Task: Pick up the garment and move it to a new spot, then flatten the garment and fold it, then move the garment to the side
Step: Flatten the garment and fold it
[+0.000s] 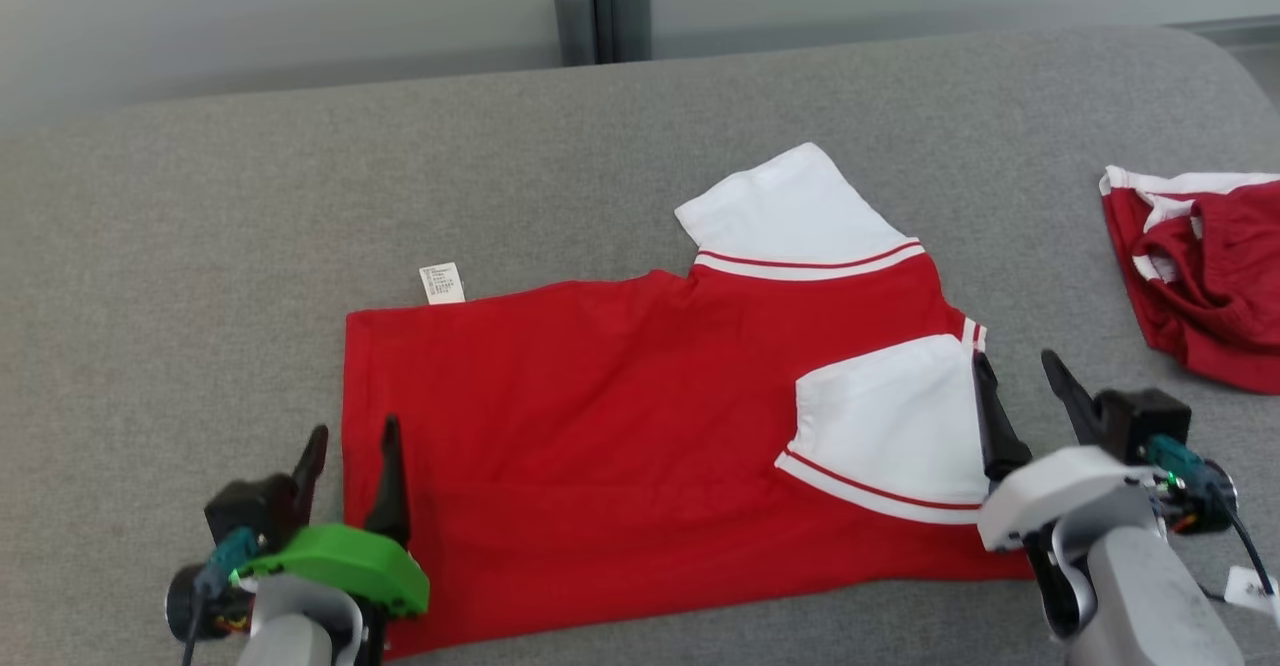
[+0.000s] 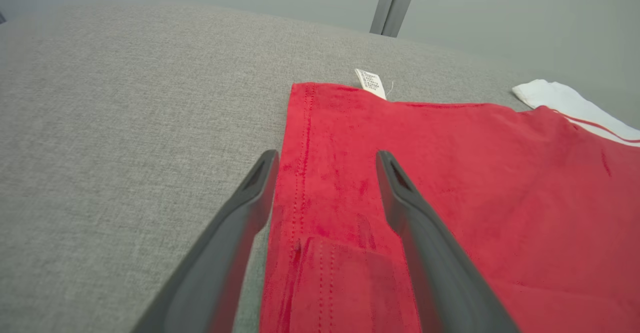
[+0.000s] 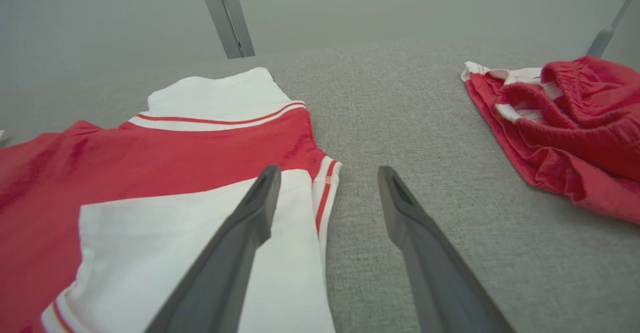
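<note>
**A:** The garment [image 1: 600,426] is lying flat across the middle of the grey upholstered surface [image 1: 200,246], hem [image 1: 350,396] pointing to the robot's left, neck end to its right.

**B:** And the sleeves?

**A:** The far sleeve [image 1: 790,211] is sticking out toward the back edge. The near sleeve [image 1: 900,426] is lying folded over the red body. A care label [image 1: 441,283] is poking out past the far red edge, close to the hem corner.

**B:** What are the claws doing?

**A:** Both are standing spread, gripping nothing. The left gripper [image 1: 354,436] is straddling the hem, one finger hanging over bare grey, the other over red cloth. The right gripper [image 1: 1015,366] is straddling the neck end, one finger over the white sleeve, one over grey. Whether the tips are touching cloth, I cannot tell.

**B:** Any room to move?

**A:** Plenty. Bare grey is running wide from the hem toward the left edge, and behind the shirt to the back edge, where a grey post [image 1: 603,6] is standing beyond it. On the right, a bare strip is separating the neck end from the other red garment [image 1: 1210,266], which is lying crumpled at the right edge.
</note>
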Controlling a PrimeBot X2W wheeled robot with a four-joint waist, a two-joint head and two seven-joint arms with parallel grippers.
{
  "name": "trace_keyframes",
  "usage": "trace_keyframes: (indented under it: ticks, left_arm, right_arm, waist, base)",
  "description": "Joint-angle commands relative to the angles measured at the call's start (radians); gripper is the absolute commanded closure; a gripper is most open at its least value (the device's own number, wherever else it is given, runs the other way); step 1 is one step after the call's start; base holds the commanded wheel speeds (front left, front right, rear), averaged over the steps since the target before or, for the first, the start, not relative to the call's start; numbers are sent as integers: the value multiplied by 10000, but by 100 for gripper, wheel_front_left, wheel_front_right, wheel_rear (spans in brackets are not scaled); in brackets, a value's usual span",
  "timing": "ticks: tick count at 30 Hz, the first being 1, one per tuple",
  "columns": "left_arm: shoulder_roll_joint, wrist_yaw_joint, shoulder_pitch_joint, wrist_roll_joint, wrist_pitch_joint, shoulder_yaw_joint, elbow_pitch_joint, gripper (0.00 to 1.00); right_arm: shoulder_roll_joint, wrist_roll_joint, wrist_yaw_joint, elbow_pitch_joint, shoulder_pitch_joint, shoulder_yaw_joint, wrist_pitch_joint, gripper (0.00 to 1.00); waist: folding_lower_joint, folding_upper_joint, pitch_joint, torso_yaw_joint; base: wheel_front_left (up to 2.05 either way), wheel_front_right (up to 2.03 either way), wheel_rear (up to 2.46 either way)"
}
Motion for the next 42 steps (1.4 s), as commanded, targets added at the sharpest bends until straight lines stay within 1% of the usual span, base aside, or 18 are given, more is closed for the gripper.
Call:
trace_keyframes:
  ticks: [1, 4, 10, 15, 19, 20, 21, 22, 23, 27, 33, 42]
  left_arm:
    - [211, -59, -581, 34, 2, 4, 345, 0]
    - [455, -118, -1572, 100, 2, -78, 1038, 0]
    - [814, -194, -3210, -390, 2, -234, 2546, 0]
    - [1091, -195, -3996, -906, 3, -1083, 3254, 0]
    - [1265, -197, -4418, -1243, 3, -1614, 3482, 0]
    - [1311, -198, -4517, -1340, 3, -1731, 3542, 14]
    - [1352, -198, -4583, -1419, 3, -1768, 3611, 37]
    - [1370, -195, -4647, -1486, 3, -1805, 3672, 57]
    - [1371, -195, -4706, -1527, 6, -1884, 3732, 99]
    - [1348, -188, -4840, -1721, 10, -2120, 3814, 100]
    - [1287, -177, -4982, -1845, 3, -2544, 3131, 100]
    - [1061, -177, -5184, -2048, 1, -3193, 2093, 100]
  right_arm:
    - [-45, -165, -16, 176, -454, 114, -17, 0]
    - [-44, -471, -16, 553, -1325, 372, -19, 0]
    - [-42, -945, -16, 1153, -2635, 721, -17, 0]
    - [-47, -1269, -16, 1667, -3348, 1028, -17, 0]
    - [-42, -1577, -16, 2065, -3959, 1171, -19, 0]
    - [-42, -1648, -16, 2196, -4130, 1195, -17, 0]
    - [-42, -1700, -16, 2296, -4262, 1215, -17, 0]
    - [-42, -1761, -16, 2412, -4411, 1251, -19, 0]
    - [-40, -1809, -16, 2550, -4587, 1291, -17, 0]
    - [-54, -1990, -16, 3133, -5223, 1243, 19, 0]
    - [-233, -2183, -16, 4136, -6254, 937, 549, 0]
    - [-640, -2484, -16, 5461, -7987, 498, 1504, 0]
  waist:
    - [0, 0, 741, -43]
    - [0, 0, 1101, -97]
    - [0, 0, 1595, -165]
    - [0, 0, 1894, -159]
    - [0, 0, 2097, -88]
    - [0, 0, 2142, -62]
    - [0, 0, 2168, -42]
    - [0, 0, 2198, -19]
    - [0, 0, 2228, 6]
    - [0, 0, 2323, 142]
    - [0, 0, 2509, 590]
    - [0, 0, 3119, 1402]
  base:
    - [0, 0, 0]
    - [0, 0, 0]
    - [0, 0, 0]
    - [0, 0, 0]
    - [0, 0, 0]
    - [0, 0, 0]
    - [0, 0, 0]
    - [0, 0, 0]
    - [0, 0, 0]
    - [0, 0, 0]
    - [0, 0, 0]
    - [0, 0, 0]
